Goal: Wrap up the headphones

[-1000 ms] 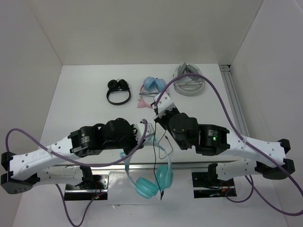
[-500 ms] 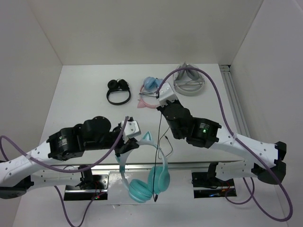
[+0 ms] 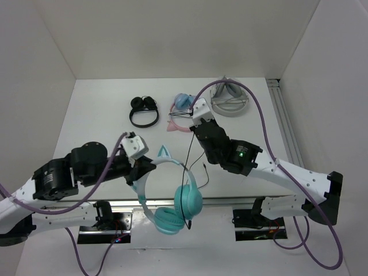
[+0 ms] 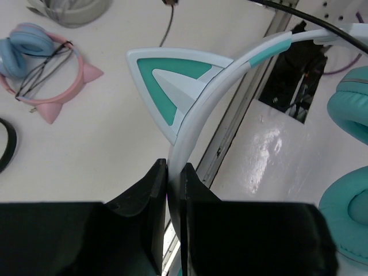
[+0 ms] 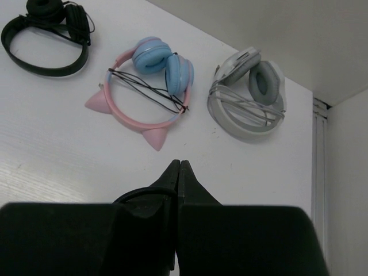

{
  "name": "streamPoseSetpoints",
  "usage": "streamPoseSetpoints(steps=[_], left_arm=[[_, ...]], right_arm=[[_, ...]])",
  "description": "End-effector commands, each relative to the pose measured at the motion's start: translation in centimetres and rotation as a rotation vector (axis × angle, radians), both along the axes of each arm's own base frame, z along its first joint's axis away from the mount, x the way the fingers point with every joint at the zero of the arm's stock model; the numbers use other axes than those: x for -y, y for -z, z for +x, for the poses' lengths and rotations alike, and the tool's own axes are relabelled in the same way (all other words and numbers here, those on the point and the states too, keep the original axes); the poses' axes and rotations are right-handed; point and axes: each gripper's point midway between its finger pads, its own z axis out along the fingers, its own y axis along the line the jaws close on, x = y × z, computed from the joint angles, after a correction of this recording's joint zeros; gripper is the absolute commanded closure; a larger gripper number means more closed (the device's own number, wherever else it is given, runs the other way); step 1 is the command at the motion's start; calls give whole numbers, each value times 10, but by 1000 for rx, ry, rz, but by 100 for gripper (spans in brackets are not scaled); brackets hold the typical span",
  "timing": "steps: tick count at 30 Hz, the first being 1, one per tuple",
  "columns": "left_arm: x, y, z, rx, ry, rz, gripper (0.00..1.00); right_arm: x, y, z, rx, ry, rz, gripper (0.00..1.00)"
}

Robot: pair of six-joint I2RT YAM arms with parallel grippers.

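my left gripper (image 4: 174,172) pinches the headphones (image 3: 187,200) by the band: light, stiff, springy | my right gripper (image 5: 178,167) is pressed together, probably on the thin limp cable (image 3: 190,154) | I hold the band, not the cups

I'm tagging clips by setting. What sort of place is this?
Probably a robot lab test cell: white table boxed in by plain white walls, two arms bolted at its near edge, teal headphones plus three spare pairs as practice items.
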Motion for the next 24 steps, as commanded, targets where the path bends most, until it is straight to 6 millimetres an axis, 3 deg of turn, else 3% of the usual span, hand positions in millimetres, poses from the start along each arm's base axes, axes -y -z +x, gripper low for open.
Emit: streamPoseSetpoints(steps=[1, 5, 6, 10, 11, 13, 14, 15, 17, 18, 23, 24], left_arm=[[-15, -86, -8, 58, -30, -318, 100], [-31, -114, -13, 59, -56, -439, 100], [-33, -118, -13, 46, -67, -459, 100], [-43, -127, -4, 13, -159, -509, 100], [-46, -127, 2, -5, -211, -527, 100], [-50, -127, 8, -19, -257, -543, 100], [-51, -123, 13, -39, -302, -549, 100], [-52, -126, 15, -42, -318, -568, 100], [-49, -120, 20, -57, -345, -571, 100], [-51, -124, 23, -69, -369, -603, 100], [-57, -123, 36, -92, -474, -650, 100], [-59, -123, 38, -106, -494, -666, 100]], right_arm=[[-4, 12, 5, -16, -1, 76, 100], [-29, 21, -3, -41, -141, 156, 100], [-40, 31, -8, -69, -206, 160, 100], [-74, 32, -25, -89, -403, 271, 100], [-86, 43, -36, -123, -487, 275, 100], [-97, 29, -48, -93, -589, 359, 100], [-109, 27, -64, -110, -694, 394, 100], [-113, 38, -74, -126, -752, 399, 100], [-125, 22, -97, -92, -910, 475, 100], [-127, 33, -103, -104, -944, 474, 100], [-138, 17, -134, -64, -1110, 566, 100], [-139, 26, -137, -71, -1118, 564, 100]])
